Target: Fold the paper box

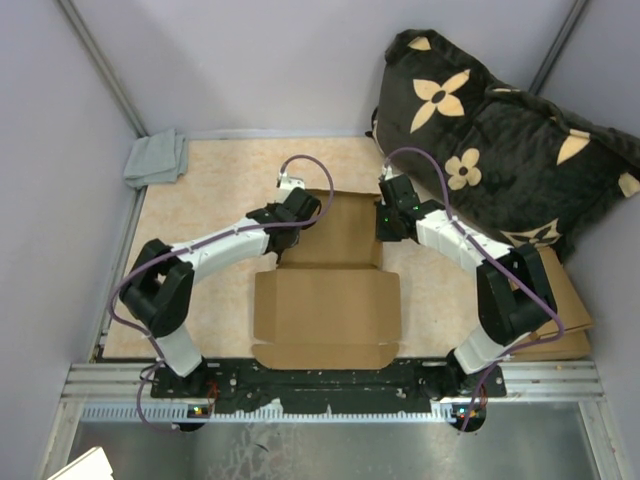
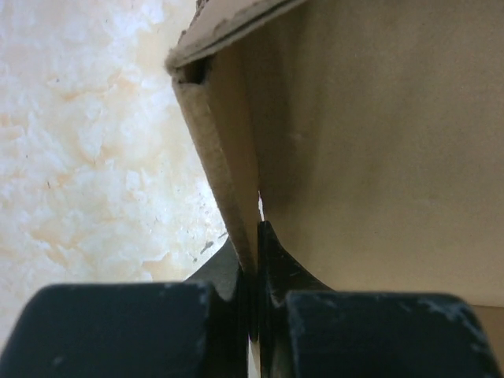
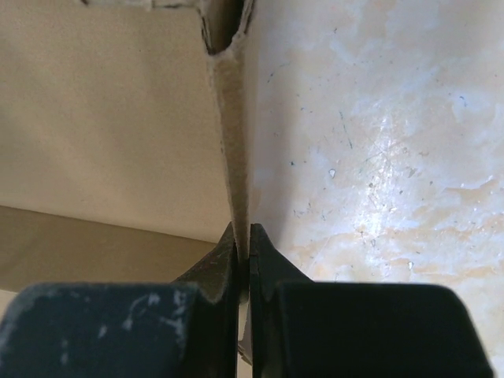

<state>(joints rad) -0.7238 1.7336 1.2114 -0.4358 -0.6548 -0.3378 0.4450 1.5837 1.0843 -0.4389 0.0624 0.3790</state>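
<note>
**Position of work.** The paper box [image 1: 325, 305] lay on the table [image 1: 210, 190] between the two arms. Its near panel was flat and open. Its far part sat under both wrists.

**Left gripper** [image 1: 300, 212]. The wrist view showed the jaws pressed together on the edge of an upright cardboard side wall [image 2: 224, 181], with no gap visible beside the board. It held the far-left side of the box.

**Right gripper** [image 1: 392, 215]. The jaws were likewise clamped on the thin edge of the opposite side wall [image 3: 228, 142], which stood upright off the table. It held the far-right side.

**Step in hand.** In my judgement, this was the raising of the two side walls of the far section, with both grips secured. The near panel and its small front flaps were not yet folded.

**Next move.** It would call for both grippers to open and let go of the side walls without tearing the pinched edges or dragging the sheet across the table. Uneven pulling would likely skew the box.

**Other items.** A dark cushion [image 1: 500, 150], a grey cloth [image 1: 157, 158] and a stack of cardboard [image 1: 565, 320] lay apart from the work.
</note>
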